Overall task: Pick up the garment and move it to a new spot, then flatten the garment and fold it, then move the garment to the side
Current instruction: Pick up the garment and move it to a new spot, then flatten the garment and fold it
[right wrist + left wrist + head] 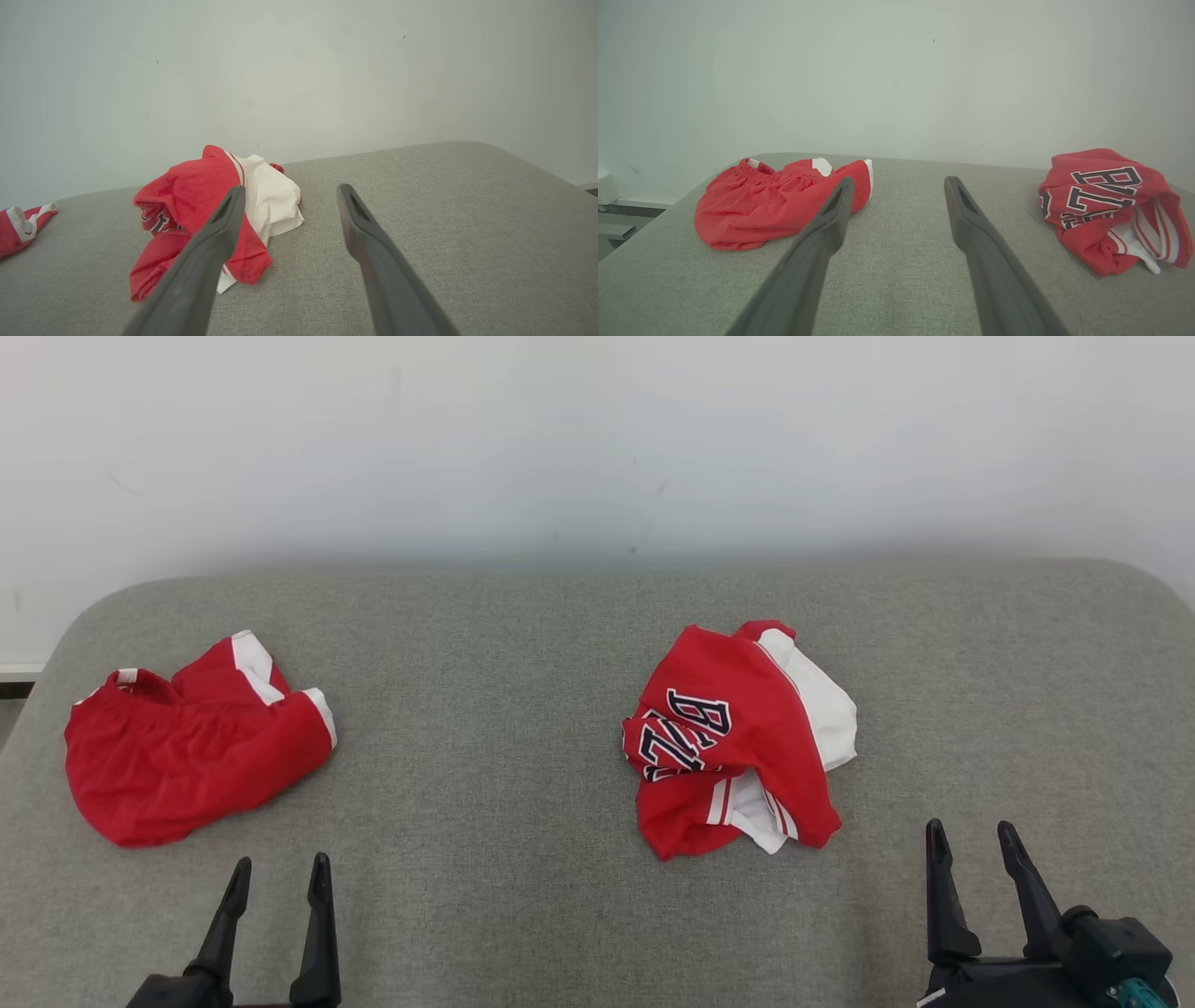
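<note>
Two crumpled garments lie on the grey fabric-covered table (495, 709). A red and white jersey (747, 719) with dark lettering is bunched up right of centre; it also appears as the jersey (1083, 233) at the right of the left wrist view and as the jersey (196, 186) left of the fingers in the right wrist view. Red shorts (187, 756) with white trim lie at the far left. My left gripper (280, 863) stands open near the front edge, nearer than the shorts (752, 210). My right gripper (971, 828) is open too, right of and nearer than the jersey. Both grippers hold nothing.
A pale wall (597, 448) rises right behind the table's far edge. The table's corners are rounded. Bare grey cloth stretches between the two garments and to the right of the jersey. An edge of the shorts (11, 233) peeks in at the left of the right wrist view.
</note>
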### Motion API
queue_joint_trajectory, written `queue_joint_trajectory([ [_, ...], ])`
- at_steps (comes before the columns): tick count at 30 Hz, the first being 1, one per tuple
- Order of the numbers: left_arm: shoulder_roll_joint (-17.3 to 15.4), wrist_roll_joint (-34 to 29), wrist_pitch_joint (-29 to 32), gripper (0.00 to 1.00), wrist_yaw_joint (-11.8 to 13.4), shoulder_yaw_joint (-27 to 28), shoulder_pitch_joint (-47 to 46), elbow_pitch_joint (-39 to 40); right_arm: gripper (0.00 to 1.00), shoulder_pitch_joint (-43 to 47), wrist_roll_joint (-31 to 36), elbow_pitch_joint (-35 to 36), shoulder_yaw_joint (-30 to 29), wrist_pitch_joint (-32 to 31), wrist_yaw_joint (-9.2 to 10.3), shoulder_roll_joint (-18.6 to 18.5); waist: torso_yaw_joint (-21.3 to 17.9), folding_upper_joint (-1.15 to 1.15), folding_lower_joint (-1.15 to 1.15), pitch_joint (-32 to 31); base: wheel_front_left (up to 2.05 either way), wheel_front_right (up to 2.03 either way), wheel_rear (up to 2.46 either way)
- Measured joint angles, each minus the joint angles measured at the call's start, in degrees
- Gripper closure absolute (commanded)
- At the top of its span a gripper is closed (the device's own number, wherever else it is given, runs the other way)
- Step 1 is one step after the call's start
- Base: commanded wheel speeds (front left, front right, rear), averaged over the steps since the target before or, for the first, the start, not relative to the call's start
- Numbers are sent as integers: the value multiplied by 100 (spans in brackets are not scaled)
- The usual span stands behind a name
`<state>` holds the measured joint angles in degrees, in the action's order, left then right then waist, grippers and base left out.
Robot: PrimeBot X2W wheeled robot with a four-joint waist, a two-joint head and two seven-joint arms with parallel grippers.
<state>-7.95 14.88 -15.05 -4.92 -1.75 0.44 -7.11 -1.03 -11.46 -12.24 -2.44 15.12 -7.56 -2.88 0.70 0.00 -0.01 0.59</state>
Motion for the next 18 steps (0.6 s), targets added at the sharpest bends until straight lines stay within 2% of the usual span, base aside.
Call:
queue_joint_trajectory([
  [18, 207, -350, 0, 0, -172, 225, 44, -148, 0, 19, 0, -133, -12, 0, 0, 0, -57, 0, 1, -18, 0, 0, 0],
])
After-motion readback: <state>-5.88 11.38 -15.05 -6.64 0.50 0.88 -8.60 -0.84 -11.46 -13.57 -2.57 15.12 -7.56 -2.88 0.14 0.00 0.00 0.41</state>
